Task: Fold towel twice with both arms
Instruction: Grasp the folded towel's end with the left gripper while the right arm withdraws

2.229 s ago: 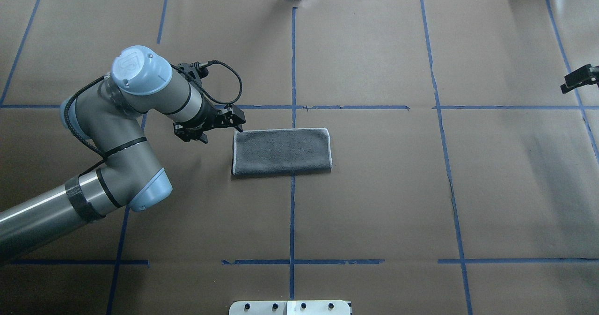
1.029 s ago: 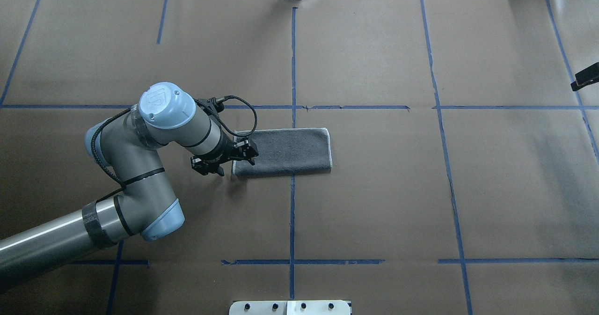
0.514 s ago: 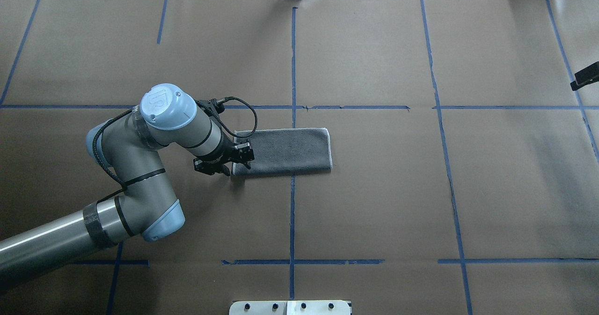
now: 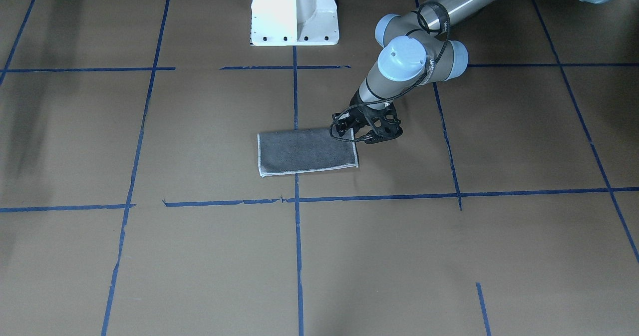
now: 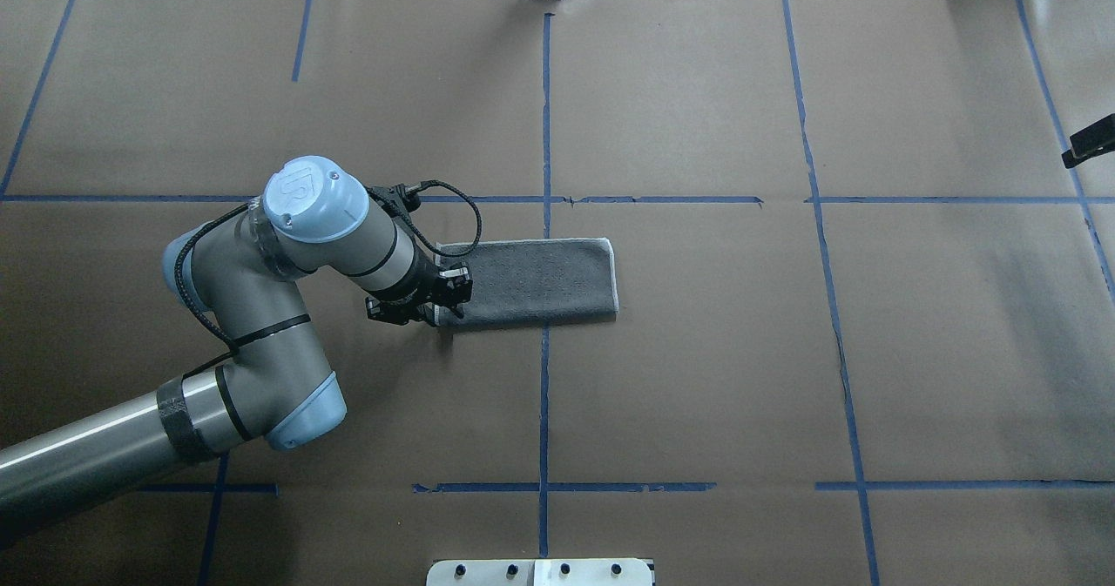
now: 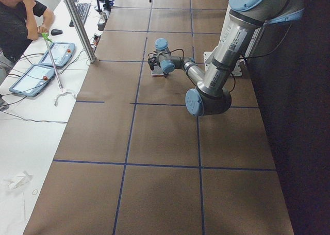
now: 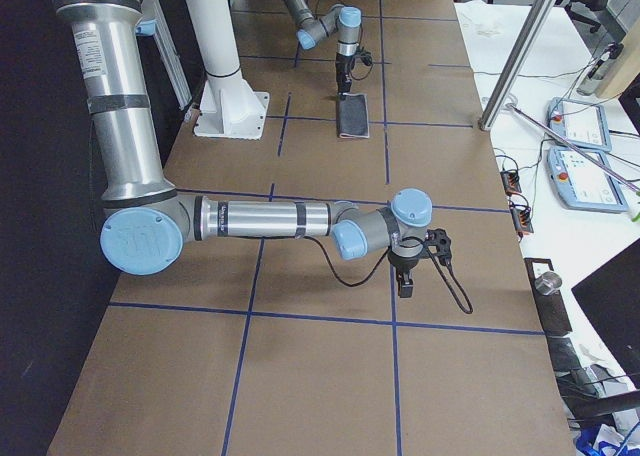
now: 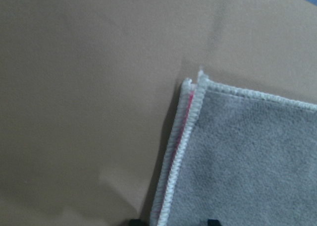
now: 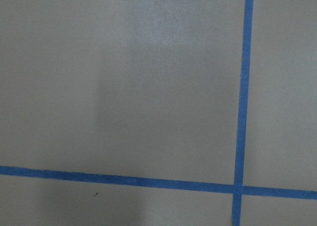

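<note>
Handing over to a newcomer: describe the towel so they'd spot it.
On the brown paper-covered table, find the centre blue tape line. The towel lies flat across it, by the left gripper. It is the only cloth: a dark grey rectangle edged in whitish stitching.

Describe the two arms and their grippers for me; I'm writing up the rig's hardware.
Both the left arm and the right arm are silver-grey tubes with rounded pale blue joint caps; one cap bears a faint logo. The tubes carry black bands. The left gripper and right gripper are black, and a black cable loops out beside each wrist.
</note>
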Available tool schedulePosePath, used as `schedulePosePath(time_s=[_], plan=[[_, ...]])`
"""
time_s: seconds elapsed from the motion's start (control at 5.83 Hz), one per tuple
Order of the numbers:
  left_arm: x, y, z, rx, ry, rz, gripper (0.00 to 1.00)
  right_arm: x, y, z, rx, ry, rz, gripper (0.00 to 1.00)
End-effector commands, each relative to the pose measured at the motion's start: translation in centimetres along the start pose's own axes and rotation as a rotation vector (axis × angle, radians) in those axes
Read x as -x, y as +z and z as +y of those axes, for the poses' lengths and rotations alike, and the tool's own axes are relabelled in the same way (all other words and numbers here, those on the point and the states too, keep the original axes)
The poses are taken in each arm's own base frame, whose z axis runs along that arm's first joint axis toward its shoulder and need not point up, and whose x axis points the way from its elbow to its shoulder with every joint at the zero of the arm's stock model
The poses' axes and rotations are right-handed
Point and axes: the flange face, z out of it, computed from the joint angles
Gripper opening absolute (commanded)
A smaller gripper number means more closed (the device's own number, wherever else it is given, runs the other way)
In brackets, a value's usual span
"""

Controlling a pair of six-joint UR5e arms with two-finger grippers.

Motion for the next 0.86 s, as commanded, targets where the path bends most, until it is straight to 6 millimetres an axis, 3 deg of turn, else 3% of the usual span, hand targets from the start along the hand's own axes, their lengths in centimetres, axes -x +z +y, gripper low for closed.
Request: schedulePosePath(time_s=[0.0, 0.17, 0.34, 0.69], plan=[[-0.4, -0.2, 0.1, 0.000, 0.005, 0.006, 0.21, 0.0, 0.0, 0.0, 0.000, 0.000, 0.000, 1.00], [-0.5, -0.1, 0.2, 0.001, 0.003, 0.001, 0.07, 0.0, 0.0, 0.0, 0.000, 0.000, 0.000, 1.00], [-0.7, -0.2, 0.4, 0.001, 0.009, 0.002, 0.01, 0.0, -0.1, 0.0, 0.001, 0.002, -0.009, 1.00], [-2.8, -1.4, 0.7, -0.013, 0.039, 0.033, 0.00, -0.2, -0.2, 0.1, 0.003, 0.007, -0.013, 1.00]])
